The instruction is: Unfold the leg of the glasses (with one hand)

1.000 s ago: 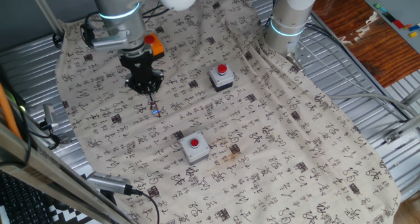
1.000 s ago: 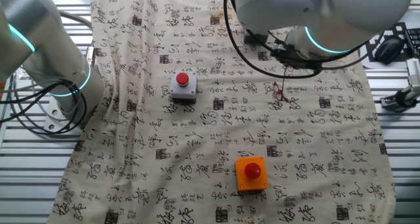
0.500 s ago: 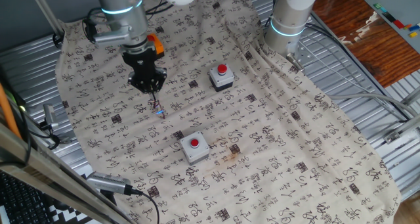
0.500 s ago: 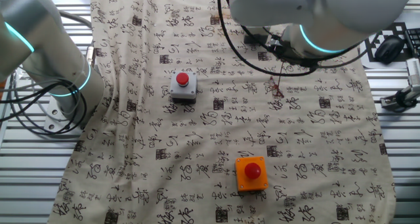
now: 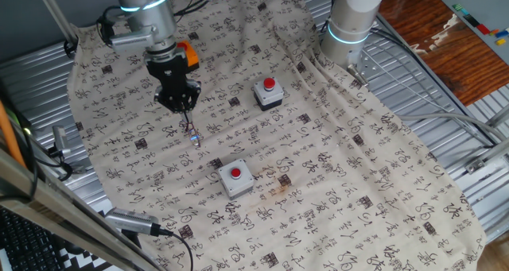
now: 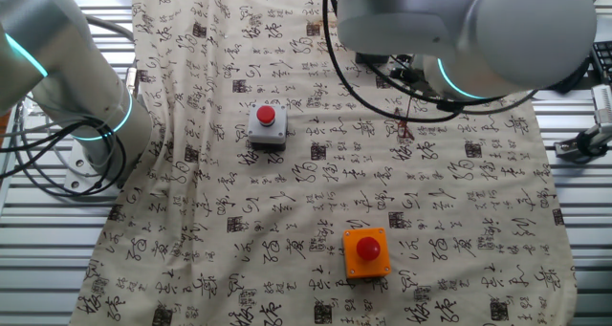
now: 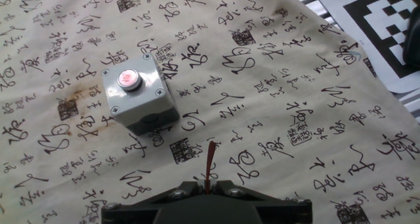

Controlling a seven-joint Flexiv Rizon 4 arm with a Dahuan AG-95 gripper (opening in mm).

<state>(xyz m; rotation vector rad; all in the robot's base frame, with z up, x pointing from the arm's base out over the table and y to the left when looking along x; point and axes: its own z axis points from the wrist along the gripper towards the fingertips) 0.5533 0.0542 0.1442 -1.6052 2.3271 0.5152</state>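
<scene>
Over the last second my wrist has drifted a little far and to the right, and the glasses (image 5: 192, 133) have swung with it, in one fixed view edging right of where they hung; my gripper (image 5: 181, 108) is clenched on one slim temple (image 7: 210, 161), which shows in the hand view as a thin reddish wire rising from between my fingers; the frame dangles below, at or just above the cloth (image 5: 334, 183), though I cannot tell whether it touches. In the other fixed view the glasses (image 6: 403, 127) peek out just under my forearm. I judge the frame's own weight is pulling the hinge open, so the leg is partly unfolded, not yet proven straight.

The cloth is wrinkled and printed with black calligraphy, easy to confuse with the wire; a grey button box (image 5: 235, 178) sits nearer and to the right, another (image 5: 269, 93) farther right, an orange one (image 5: 188, 55) just behind my wrist. Ribbed metal table (image 5: 445, 144) surrounds the cloth; a second arm's base (image 5: 350, 25) stands at the far right.
</scene>
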